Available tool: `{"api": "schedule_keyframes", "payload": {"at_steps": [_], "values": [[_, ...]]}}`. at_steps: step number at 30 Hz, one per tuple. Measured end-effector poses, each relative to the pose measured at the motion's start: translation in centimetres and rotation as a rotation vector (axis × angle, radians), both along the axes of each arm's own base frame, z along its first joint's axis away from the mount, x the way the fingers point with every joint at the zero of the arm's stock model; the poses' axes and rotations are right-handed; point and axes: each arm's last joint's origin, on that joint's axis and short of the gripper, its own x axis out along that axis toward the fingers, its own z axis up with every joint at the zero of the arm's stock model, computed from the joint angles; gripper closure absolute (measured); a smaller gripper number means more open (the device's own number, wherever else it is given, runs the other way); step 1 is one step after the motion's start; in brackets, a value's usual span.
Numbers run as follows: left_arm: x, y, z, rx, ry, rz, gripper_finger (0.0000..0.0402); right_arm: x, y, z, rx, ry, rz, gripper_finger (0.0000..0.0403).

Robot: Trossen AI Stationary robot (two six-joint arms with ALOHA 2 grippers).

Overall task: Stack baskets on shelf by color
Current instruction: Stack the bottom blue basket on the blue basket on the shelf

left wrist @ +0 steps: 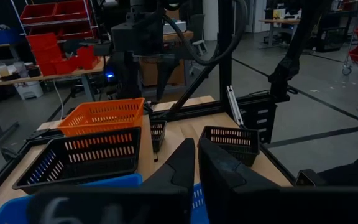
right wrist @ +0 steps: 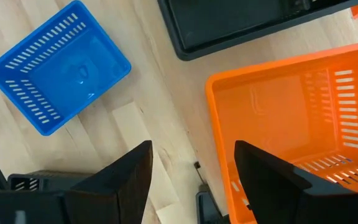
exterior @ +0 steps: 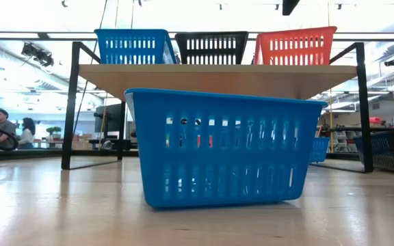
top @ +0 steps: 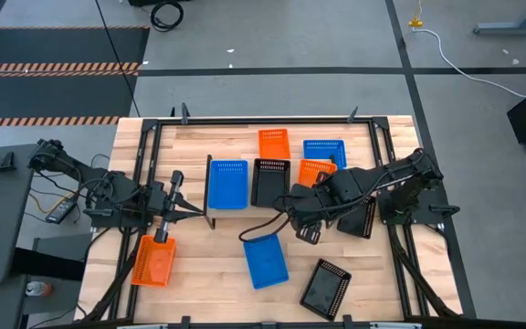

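Observation:
The shelf carries a blue basket, a black basket and an orange basket side by side. My right gripper hangs open over the orange basket, pointing steeply down. One finger is above the basket's inside and the other is outside its near wall; I see no touch. My left gripper is shut and empty. It points level at the shelf's left end, with the blue basket's rim just ahead of it.
On the table, a blue basket and a black one lie near the front, and an orange one lies under the left arm. Another black one is under the right arm. An orange and a blue basket stand behind the shelf.

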Motion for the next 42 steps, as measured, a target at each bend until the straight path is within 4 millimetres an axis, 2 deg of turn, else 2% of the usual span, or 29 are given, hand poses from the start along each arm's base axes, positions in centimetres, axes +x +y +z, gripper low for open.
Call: {"api": "schedule_keyframes", "payload": {"at_steps": [14,42], "values": [[0.0,0.0,0.0,0.0,0.0,0.0,0.0366,-0.05,0.18,-0.03,0.013,0.001,-0.013,0.0187],[0.0,0.0,0.0,0.0,0.0,0.0,0.0369,-0.11,0.42,-0.07,0.029,0.001,-0.033,0.0189]]}}
